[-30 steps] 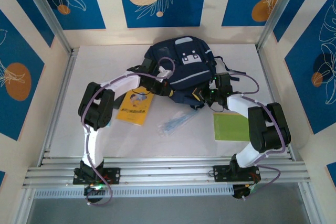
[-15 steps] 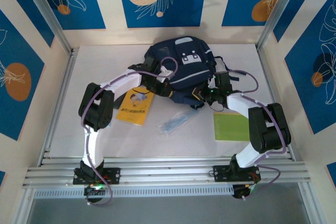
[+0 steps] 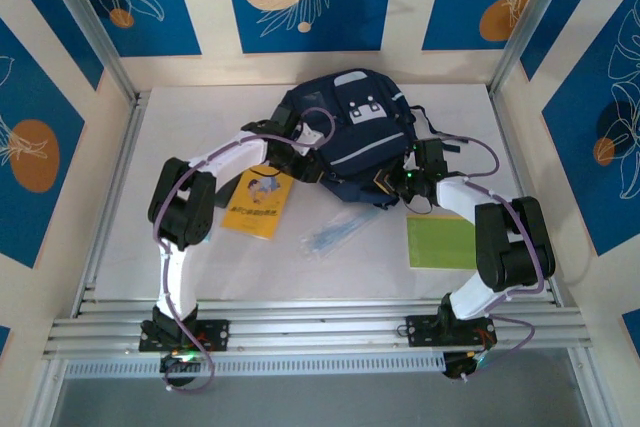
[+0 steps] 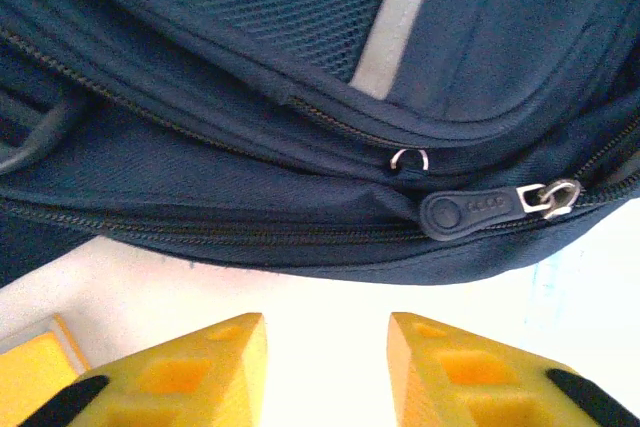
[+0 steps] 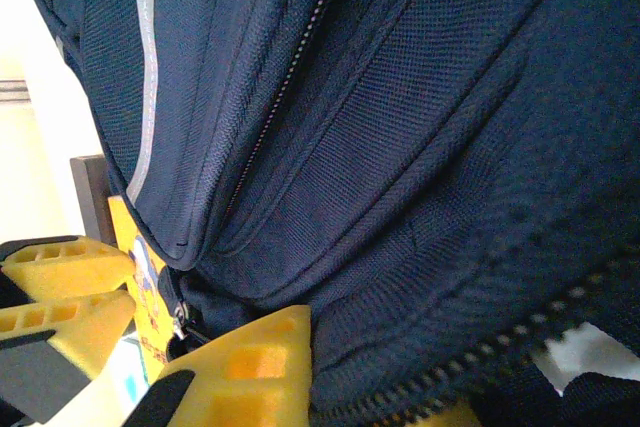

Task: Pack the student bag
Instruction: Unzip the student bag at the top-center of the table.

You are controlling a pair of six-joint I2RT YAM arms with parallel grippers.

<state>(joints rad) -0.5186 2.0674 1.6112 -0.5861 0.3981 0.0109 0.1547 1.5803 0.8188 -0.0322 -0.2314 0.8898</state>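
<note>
Backpack (image 3: 355, 132) flanked by two end effectors.
Left end effector (image 4: 325, 357) gapes empty before zipper pull (image 4: 468, 211); right end effector (image 3: 390, 180) touches fabric (grip unclear).

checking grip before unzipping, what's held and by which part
Left gripper holds nothing. Right gripper seems to pinch the student bag by its zippered lower edge.

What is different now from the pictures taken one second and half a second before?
The left pincer, open, moved slightly away from the student bag and faces its zipper pull. The right pincer nudged a little along the bag's near right corner, and that corner shifted slightly rightward. Nothing was clearly taken or released. The yellow booklet, clear packet and green sheet stayed in place.
</note>
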